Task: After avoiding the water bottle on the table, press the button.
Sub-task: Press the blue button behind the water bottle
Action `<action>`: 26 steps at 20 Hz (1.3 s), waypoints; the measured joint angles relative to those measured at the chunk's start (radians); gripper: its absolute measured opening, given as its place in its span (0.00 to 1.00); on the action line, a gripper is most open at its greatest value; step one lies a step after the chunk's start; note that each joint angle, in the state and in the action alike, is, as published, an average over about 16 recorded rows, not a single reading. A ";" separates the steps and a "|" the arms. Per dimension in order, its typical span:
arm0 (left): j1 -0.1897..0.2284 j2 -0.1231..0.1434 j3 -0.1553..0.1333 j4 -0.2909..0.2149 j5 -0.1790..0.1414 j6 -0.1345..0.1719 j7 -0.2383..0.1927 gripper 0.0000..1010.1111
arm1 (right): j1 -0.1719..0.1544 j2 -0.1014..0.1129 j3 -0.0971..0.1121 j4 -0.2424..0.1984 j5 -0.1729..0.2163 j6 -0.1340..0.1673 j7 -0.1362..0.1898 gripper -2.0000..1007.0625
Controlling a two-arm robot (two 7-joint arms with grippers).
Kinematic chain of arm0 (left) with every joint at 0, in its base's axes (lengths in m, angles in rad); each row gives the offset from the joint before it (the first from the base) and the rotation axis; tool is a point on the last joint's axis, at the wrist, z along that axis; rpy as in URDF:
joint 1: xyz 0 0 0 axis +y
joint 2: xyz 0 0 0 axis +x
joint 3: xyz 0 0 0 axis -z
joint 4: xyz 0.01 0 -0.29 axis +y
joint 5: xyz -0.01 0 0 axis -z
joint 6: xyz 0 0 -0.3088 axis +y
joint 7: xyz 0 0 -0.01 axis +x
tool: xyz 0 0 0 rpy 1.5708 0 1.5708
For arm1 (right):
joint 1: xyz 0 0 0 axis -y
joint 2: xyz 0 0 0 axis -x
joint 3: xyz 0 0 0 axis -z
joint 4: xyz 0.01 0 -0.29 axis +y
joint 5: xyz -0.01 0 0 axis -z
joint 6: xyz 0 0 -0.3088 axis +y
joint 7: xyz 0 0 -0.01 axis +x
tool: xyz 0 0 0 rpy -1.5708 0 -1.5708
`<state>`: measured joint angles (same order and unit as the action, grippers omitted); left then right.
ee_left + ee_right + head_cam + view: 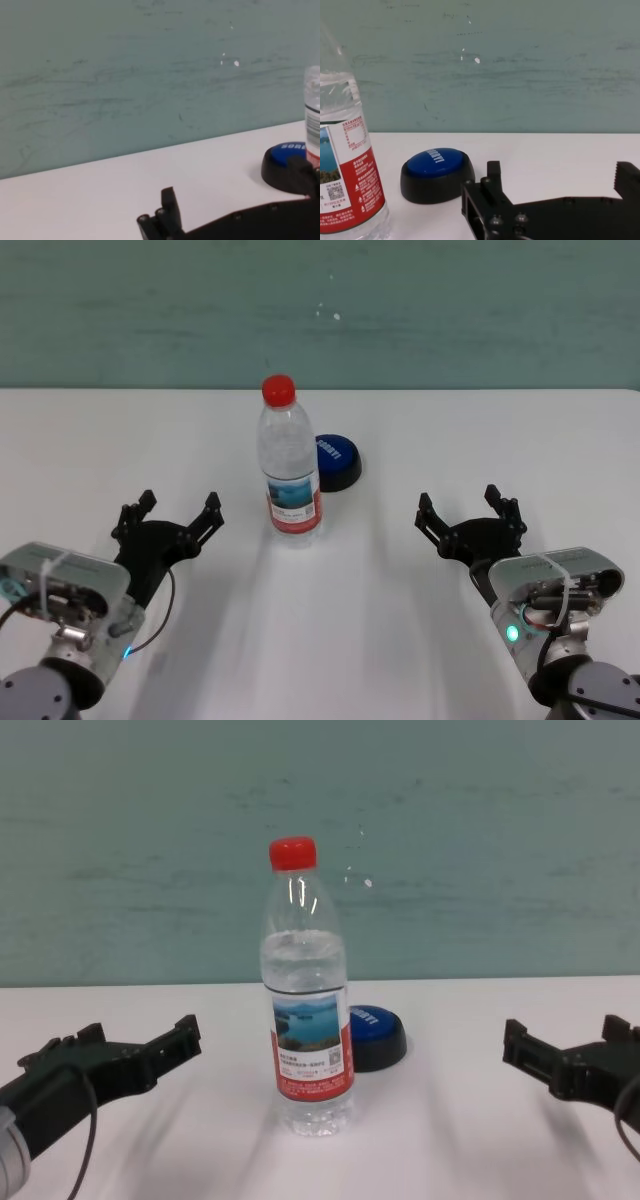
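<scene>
- Teal wall behind; white table (450,440) spans the whole working area.
- Water bottle (291,462): upright near the table centre, red cap on, directly in front of the button as seen from the robot.
- Left gripper (168,515): low over the table on the near left, fingers spread, holding nothing, well apart from the bottle.
- Right gripper (468,512): low over the near right, fingers likewise spread and empty.
- Button (336,461): just behind the bottle and slightly to its right, close to its base; unpressed.
- Step in hand, as judged: the approach has not begun.
- Next move: the right gripper has the clearer line; come in from the right, clearing the bottle, then press down on the blue dome.
</scene>
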<state>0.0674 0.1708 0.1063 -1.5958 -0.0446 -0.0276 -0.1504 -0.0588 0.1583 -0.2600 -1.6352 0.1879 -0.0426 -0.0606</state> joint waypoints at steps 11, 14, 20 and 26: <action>-0.002 -0.001 0.000 0.005 0.002 0.004 0.002 0.99 | 0.000 -0.002 0.002 0.000 0.001 0.000 0.003 1.00; -0.002 -0.001 0.000 0.005 0.002 0.004 0.002 0.99 | -0.001 -0.004 0.005 0.000 0.001 0.000 0.009 1.00; -0.002 -0.001 0.000 0.005 0.002 0.003 0.001 0.99 | -0.001 -0.012 0.015 0.002 0.000 0.000 0.029 1.00; -0.002 -0.001 0.000 0.005 0.002 0.003 0.000 0.99 | 0.005 -0.023 0.029 0.008 -0.008 0.005 0.052 1.00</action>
<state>0.0655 0.1698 0.1058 -1.5910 -0.0429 -0.0250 -0.1500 -0.0540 0.1355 -0.2307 -1.6268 0.1795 -0.0380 -0.0083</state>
